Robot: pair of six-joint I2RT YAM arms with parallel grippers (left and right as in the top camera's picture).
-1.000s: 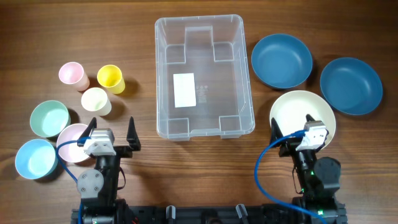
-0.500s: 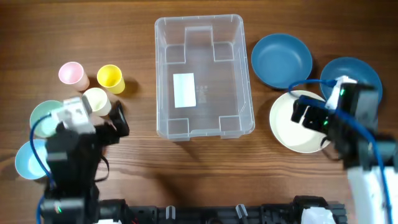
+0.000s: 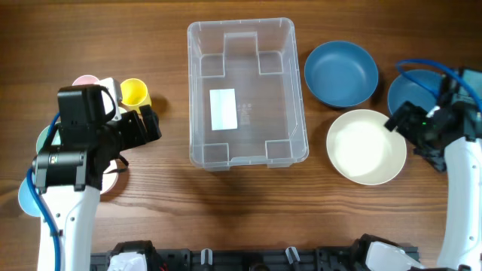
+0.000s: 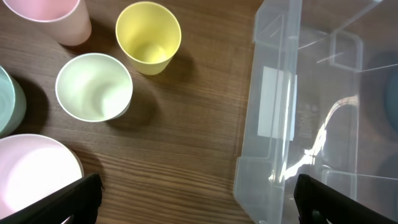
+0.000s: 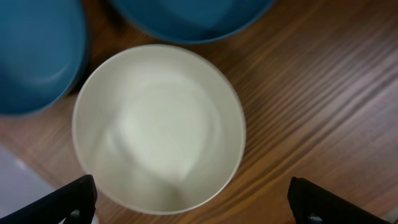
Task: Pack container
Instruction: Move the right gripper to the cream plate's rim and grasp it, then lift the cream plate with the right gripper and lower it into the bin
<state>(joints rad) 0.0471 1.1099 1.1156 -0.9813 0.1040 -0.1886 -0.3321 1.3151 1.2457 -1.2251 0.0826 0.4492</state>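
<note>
Container [image 3: 265,105] sitting mouth up, long axis running top-to-bottom in overhead view, holding only a white label [image 3: 222,108]. Left gripper [image 4: 199,205] and right gripper [image 5: 193,202] hanging, fingers spread wide.

**LAYOUT AS TAKEN FROM EACH GRIPPER**

Left gripper [image 4: 199,202]: the container [image 4: 323,93] stands on the table [image 4: 199,124] ahead and to the right, with a label [image 4: 273,102] on its floor. Three cups stand ahead and to the left. The near cup [image 4: 94,86] comes first, the mid cup [image 4: 149,37] is beyond it towards the container, and the far cup [image 4: 46,18] is leftmost. The first bowl [image 4: 34,177] lies just beside the left finger. The second bowl [image 4: 5,99] lies further left, partly out of view.

Right gripper [image 5: 193,202]: the near bowl [image 5: 158,127] lies straight ahead. The left bowl [image 5: 37,56] is beyond it to the left, and the far bowl [image 5: 193,15] is beyond it ahead. Both are near it.
</note>
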